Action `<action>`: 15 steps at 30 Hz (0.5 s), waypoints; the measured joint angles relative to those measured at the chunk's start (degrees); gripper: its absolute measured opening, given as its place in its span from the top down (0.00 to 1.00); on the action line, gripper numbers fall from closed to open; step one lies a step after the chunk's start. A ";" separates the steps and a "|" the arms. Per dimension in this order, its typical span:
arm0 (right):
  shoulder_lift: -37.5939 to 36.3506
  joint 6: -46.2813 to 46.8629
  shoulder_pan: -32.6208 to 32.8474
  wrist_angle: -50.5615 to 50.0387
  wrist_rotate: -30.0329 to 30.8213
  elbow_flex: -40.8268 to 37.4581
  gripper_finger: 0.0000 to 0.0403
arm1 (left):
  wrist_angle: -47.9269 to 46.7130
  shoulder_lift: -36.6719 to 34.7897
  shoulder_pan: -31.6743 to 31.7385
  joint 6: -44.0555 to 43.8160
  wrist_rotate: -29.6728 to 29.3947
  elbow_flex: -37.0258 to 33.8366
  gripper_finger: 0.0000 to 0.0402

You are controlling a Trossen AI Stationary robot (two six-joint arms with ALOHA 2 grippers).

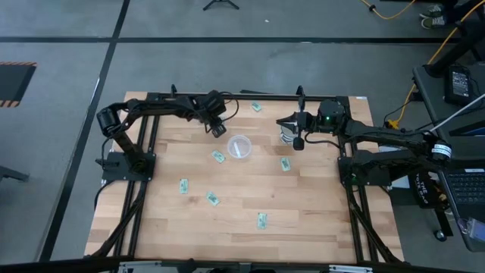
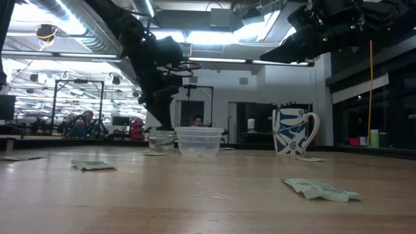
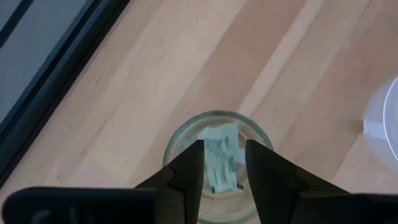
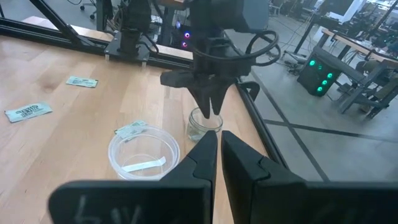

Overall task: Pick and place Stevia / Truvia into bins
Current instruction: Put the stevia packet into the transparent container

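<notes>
A small clear bin (image 3: 214, 165) stands at the far middle of the table, with one pale green Stevia sachet (image 3: 221, 155) lying tilted inside it. My left gripper (image 3: 224, 165) hangs just above its rim, pointing steeply down, open, one finger on either side of the sachet. The wider whitish bin (image 1: 240, 146) stands next to it and holds a sachet (image 4: 143, 166). Several more sachets (image 1: 213, 199) lie flat on the wood. My right gripper (image 4: 219, 146) hovers shut above the table at the far right, holding nothing.
A blue-and-white mug (image 2: 292, 130) stands under my right arm near the far edge. One sachet (image 4: 130, 129) lies right beside the wide bin. Black frame rails (image 1: 250, 95) run along the far and side edges. The near half of the table holds only scattered sachets (image 1: 261, 221).
</notes>
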 joint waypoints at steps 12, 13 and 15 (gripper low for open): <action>-0.02 0.34 -0.01 -2.09 0.00 0.00 0.93 | -3.42 -5.73 -2.16 4.50 -1.52 0.81 0.88; -0.02 0.39 0.01 -2.65 -0.02 0.00 0.93 | -3.46 -6.88 -2.29 4.50 -1.73 0.81 0.90; -0.02 0.52 -0.02 -3.81 0.00 0.00 0.93 | -3.15 -8.74 -2.58 4.50 -2.00 0.81 0.95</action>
